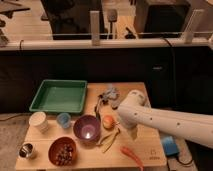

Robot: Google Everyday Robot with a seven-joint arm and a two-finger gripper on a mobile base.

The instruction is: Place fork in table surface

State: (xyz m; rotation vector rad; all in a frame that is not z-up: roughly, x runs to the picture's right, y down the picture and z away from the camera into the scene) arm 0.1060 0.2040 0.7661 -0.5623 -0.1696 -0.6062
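Camera view: the white arm reaches in from the right. Its end effector [132,128] points down over the right-centre of the desk [97,156]. I cannot tell whether it is open or closed.

A slim pale piece at its lower tip hangs just above the wood. I cannot tell whether it is part of the tool or something held.

The landing spot is crowded, which is the main risk. The orange fruit [108,121] and the yellow-green peel [111,138] lie just to the left, and the carrot [131,154] lies just nearer.

- **Low sweep:** the fingers could brush the peel or knock against the carrot.
- **Drift left:** the gripper could bump the purple bowl [87,128].
- **Descent at an angle:** the tip could jab the desk.
- **Wide arm:** it hides the wood on its far side, so contact there would be hard to judge.
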